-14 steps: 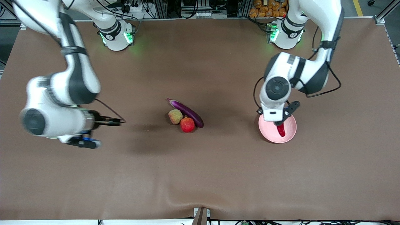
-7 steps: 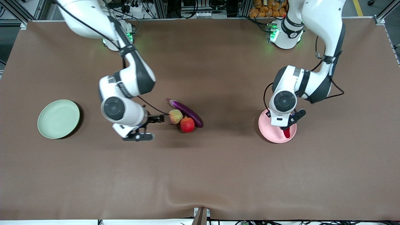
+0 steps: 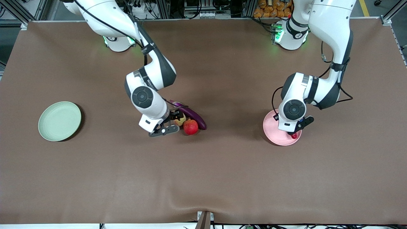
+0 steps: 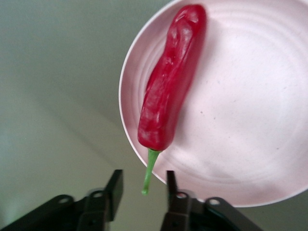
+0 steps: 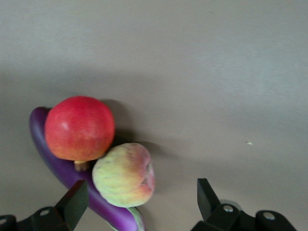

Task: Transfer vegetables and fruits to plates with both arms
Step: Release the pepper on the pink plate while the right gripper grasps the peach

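The left gripper point(image 4: 143, 192) hung over the pink plate point(image 3: 272, 127), at the plate rim farthest from the front camera. Its fingers point(image 4: 114, 190) stood partly apart on either side of the green stem of the red chili pepper point(image 4: 169, 82) without touching it. The pepper lay on the plate, its stem reaching over the rim. The plate sat toward the left arm's end of the tabletop, well clear of every edge.

The right gripper point(image 5: 142, 202) hung over the yellowish-green fruit point(image 5: 124, 174), fingers point(image 5: 74, 202) spread wide and holding nothing. That fruit, the red fruit point(image 3: 190, 127) and the purple eggplant point(image 3: 194, 116) lay clustered near the tabletop's middle. The two fruits touched each other, and both lay against the eggplant. The green plate point(image 3: 59, 121) sat bare toward the right arm's end of the tabletop, well apart from the cluster.
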`<control>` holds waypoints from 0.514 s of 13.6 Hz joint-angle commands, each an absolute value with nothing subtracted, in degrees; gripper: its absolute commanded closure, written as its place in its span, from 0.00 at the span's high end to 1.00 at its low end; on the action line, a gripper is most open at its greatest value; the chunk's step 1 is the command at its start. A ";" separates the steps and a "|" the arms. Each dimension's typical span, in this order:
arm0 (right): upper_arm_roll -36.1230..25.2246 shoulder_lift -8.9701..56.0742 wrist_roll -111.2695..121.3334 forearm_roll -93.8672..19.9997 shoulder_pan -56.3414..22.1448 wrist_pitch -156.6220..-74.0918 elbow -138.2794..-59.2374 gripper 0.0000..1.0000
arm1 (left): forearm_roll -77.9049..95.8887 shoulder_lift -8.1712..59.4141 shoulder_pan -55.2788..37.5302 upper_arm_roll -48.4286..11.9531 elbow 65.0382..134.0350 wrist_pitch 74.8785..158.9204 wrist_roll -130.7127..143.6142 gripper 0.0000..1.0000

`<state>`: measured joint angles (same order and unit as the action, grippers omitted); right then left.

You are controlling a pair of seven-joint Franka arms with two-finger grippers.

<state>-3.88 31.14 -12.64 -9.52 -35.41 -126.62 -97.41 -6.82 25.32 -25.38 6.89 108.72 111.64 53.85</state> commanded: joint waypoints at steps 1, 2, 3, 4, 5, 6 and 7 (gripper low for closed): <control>-4.57 29.89 -11.34 -8.79 -37.53 -133.13 -104.13 1.00 | -7.56 23.64 -25.31 6.07 101.28 107.50 52.65 1.00; -4.57 29.97 -11.34 -8.01 -37.70 -135.07 -105.19 1.00 | -7.56 23.82 -25.75 6.06 99.42 106.27 52.39 1.00; -4.57 30.32 -11.34 -7.65 -38.66 -136.74 -105.90 1.00 | -7.73 23.82 -26.54 5.98 98.45 104.87 51.86 1.00; -4.57 30.50 -11.86 -7.65 -38.93 -138.06 -106.34 1.00 | -8.00 23.82 -26.80 5.98 97.48 104.68 50.29 1.00; -4.57 30.67 -12.04 -7.65 -39.11 -138.34 -106.35 1.00 | -7.56 23.91 -26.63 5.89 94.95 104.42 47.23 1.00; -4.57 30.76 -12.22 -7.65 -39.46 -138.43 -106.26 1.00 | -7.30 24.17 -26.46 5.80 92.92 104.33 44.41 1.00; -4.66 30.94 -12.65 -7.65 -39.98 -138.43 -106.26 1.00 | -7.38 24.17 -26.72 5.80 91.77 104.33 43.25 1.00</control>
